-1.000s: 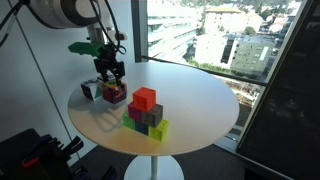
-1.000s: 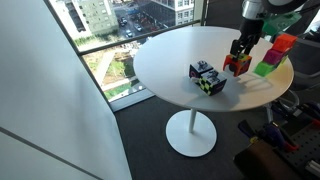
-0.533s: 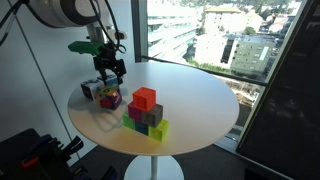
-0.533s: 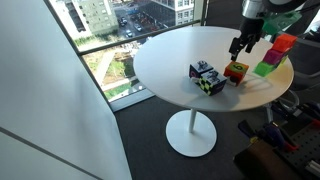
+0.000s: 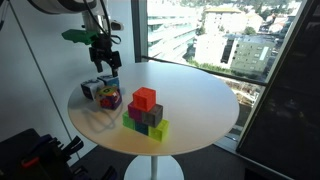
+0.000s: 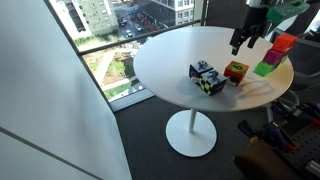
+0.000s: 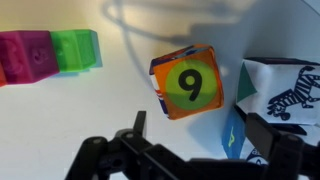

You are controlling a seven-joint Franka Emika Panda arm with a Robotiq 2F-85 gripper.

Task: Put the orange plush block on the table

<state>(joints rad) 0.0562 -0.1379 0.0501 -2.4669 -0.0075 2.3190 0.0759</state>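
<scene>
The orange plush block (image 7: 186, 83) lies on the round white table (image 5: 200, 95), its top face showing a green disc with a 9. It also shows in both exterior views (image 5: 110, 99) (image 6: 236, 72). My gripper (image 7: 195, 125) is open and empty, raised above the block; it shows in both exterior views (image 5: 103, 62) (image 6: 243, 38). Teal-and-white cubes (image 7: 270, 95) lie right beside the block.
A stack of cubes, a plain orange-red one on top of magenta, grey and green ones (image 5: 146, 112), stands near the table's edge. Its magenta and green cubes show in the wrist view (image 7: 50, 55). Large windows are beyond the table.
The gripper let go of the orange plush block on the table and rose straight up, open. The block stays next to the teal-and-white cubes.
</scene>
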